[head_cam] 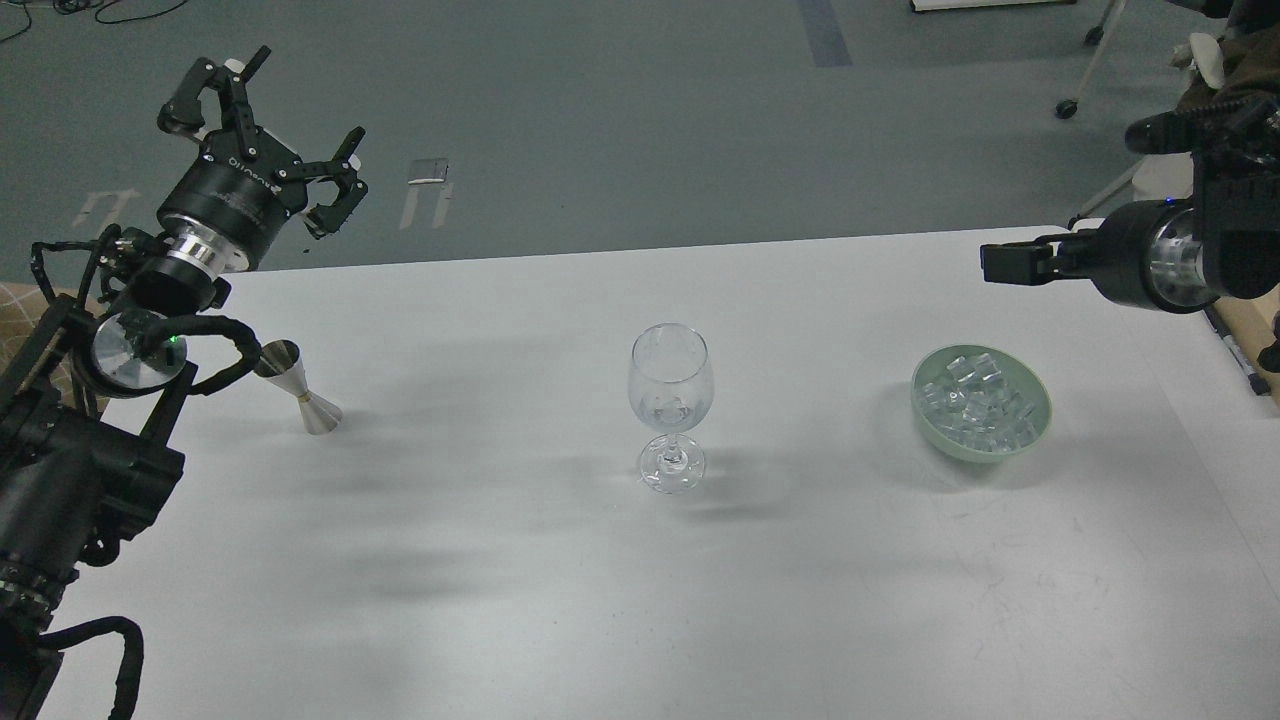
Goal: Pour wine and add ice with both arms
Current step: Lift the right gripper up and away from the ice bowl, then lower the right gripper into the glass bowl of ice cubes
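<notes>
A clear wine glass [671, 392] stands upright at the middle of the white table [600, 600]. Several clear ice cubes [975, 403] fill a pale green bowl [935, 434] to its right. A steel jigger [298, 400] stands at the left. My left gripper [270, 125] is open and empty, held high beyond the table's back left edge, above the jigger. My right gripper [1000, 265] points left, above and behind the bowl; it is seen side-on, so its fingers cannot be told apart.
A black pen [1235, 352] lies at the table's right edge. Beyond the table's back edge is grey floor with a small metal piece [428, 171] and a chair's wheeled legs [1080, 70].
</notes>
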Robot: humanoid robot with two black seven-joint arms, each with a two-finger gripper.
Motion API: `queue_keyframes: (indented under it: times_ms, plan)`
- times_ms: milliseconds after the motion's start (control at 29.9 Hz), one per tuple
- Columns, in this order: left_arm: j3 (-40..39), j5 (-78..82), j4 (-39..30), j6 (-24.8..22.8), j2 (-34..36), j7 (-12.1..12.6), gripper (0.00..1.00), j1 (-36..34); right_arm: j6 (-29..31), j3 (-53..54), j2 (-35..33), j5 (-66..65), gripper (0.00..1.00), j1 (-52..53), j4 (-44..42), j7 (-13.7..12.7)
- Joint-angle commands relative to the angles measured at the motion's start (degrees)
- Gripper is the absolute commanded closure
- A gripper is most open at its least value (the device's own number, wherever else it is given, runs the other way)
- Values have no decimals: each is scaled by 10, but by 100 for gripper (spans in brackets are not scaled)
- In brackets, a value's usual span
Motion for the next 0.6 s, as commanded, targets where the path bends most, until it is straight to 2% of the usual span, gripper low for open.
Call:
queue_keyframes:
  times_ms: [0, 67, 134, 200, 234, 301, 368, 568]
  plan:
    - [2, 0, 0, 0, 0, 0, 2, 0, 0, 0, -2, -23, 3, -4, 8, 15]
    - [2, 0, 0, 0, 0, 0, 3, 0, 0, 0, -9, -38, 3, -9, 8, 39]
    - [2, 0, 0, 0, 0, 0, 2, 0, 3, 0, -16, -70, 2, -21, 10, 94]
    - [2, 0, 0, -1, 0, 0, 2, 0, 10, 0, -21, -91, 2, -23, 10, 126]
    - [3, 0, 0, -1, -1, 0, 2, 0, 24, 0, -23, -110, 1, -23, 10, 156]
    - [3, 0, 0, -1, -1, 0, 3, 0, 44, 0, -24, -134, 1, -23, 9, 187]
    - [3, 0, 0, -1, -1, 0, 2, 0, 54, -1, -24, -147, 1, -24, 6, 195]
    - [3, 0, 0, -1, -1, 0, 2, 0, 60, -7, -25, -162, 1, -25, -2, 198]
